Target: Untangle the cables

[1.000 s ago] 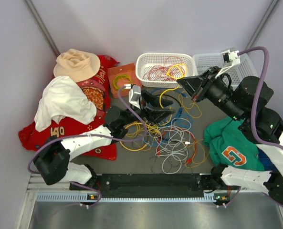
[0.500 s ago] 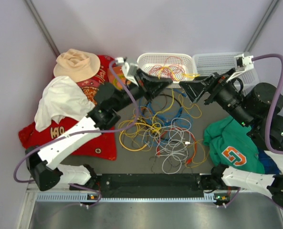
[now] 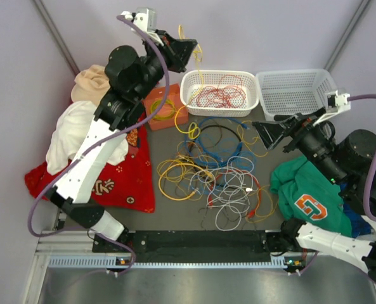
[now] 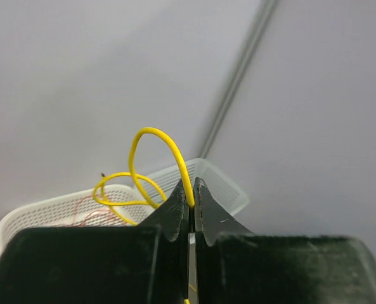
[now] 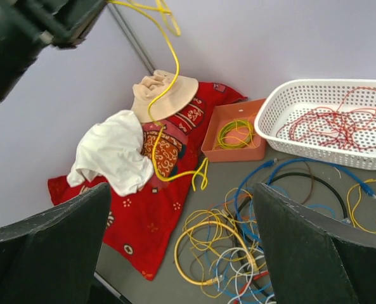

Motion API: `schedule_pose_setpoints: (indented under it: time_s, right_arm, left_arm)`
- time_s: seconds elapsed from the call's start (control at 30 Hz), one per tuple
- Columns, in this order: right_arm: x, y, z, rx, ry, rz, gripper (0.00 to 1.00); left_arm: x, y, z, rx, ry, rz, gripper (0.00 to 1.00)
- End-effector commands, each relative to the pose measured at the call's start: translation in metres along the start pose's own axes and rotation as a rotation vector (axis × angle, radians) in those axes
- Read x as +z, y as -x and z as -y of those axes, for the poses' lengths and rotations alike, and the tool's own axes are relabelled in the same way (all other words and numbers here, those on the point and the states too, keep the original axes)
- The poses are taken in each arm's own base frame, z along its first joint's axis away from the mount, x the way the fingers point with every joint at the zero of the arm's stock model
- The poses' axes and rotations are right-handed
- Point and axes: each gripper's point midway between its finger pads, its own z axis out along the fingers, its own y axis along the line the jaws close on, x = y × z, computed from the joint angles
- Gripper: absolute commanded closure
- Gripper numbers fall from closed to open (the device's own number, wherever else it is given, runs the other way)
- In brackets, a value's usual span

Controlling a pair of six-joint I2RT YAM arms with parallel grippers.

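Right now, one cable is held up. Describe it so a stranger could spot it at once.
Start at the left white basket holding red cables. Near its left end the raised left tool is shut on a yellow cable. It alone hangs in the air; the others lie flat.

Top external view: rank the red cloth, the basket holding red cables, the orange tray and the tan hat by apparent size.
1. Red cloth
2. Basket
3. Orange tray and tan hat: unranked, the left arm hides part of each.
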Motion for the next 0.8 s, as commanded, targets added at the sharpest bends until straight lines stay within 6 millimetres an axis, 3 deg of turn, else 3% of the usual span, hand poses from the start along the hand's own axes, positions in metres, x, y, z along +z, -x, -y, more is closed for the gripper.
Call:
schedule_pose_setpoints:
  time_s: [0.0,0.07,0.1,0.17,0.23,0.27,0.3,0.37,0.43,0.53,0.63,0.73,0.77]
  right_arm:
    - [-0.007,-0.001,0.012,-0.017,-0.035,0.023,0.09]
    - [-0.006,-0.01,0.017,-0.031,-0.048,0.007,0.09]
    - [-0.006,-0.012,0.019,-0.032,-0.053,0.005,0.09]
    - [-0.003,-0.024,0.024,-0.044,-0.066,-0.017,0.09]
    - [0.001,-0.036,0.029,-0.051,-0.079,-0.035,0.09]
    - [0.002,-0.04,0.03,-0.055,-0.08,-0.041,0.09]
    - [0.005,-0.042,0.03,-0.056,-0.081,-0.044,0.1]
    - [0.01,-0.053,0.033,-0.066,-0.087,-0.064,0.1]
    - [0.015,-0.062,0.035,-0.08,-0.091,-0.083,0.1]
    - [0.023,-0.076,0.038,-0.096,-0.099,-0.112,0.1]
    - [0.031,-0.089,0.042,-0.115,-0.11,-0.144,0.1]
    - [0.036,-0.1,0.046,-0.134,-0.122,-0.173,0.1]
    - [0.036,-0.1,0.047,-0.138,-0.126,-0.171,0.1]
  left_arm:
    - [0.018,-0.01,-0.061,-0.046,0.134,-0.045,1.0]
    - [0.029,-0.021,-0.083,-0.034,0.172,-0.063,1.0]
    - [0.03,-0.012,-0.096,-0.02,0.196,-0.041,1.0]
    - [0.04,-0.021,-0.121,-0.004,0.235,-0.051,1.0]
    - [0.043,-0.014,-0.144,0.02,0.277,-0.03,1.0]
    - [0.049,-0.023,-0.16,0.029,0.3,-0.043,1.0]
    - [0.049,-0.013,-0.172,0.039,0.316,-0.018,1.0]
    - [0.056,-0.021,-0.194,0.042,0.339,-0.025,1.0]
    - [0.057,-0.015,-0.211,0.055,0.357,-0.001,1.0]
    - [0.059,-0.028,-0.237,0.062,0.388,-0.018,1.0]
    - [0.059,-0.052,-0.263,0.07,0.431,-0.064,1.0]
    - [0.056,-0.084,-0.286,0.065,0.466,-0.114,1.0]
    - [0.052,-0.103,-0.296,0.054,0.483,-0.146,1.0]
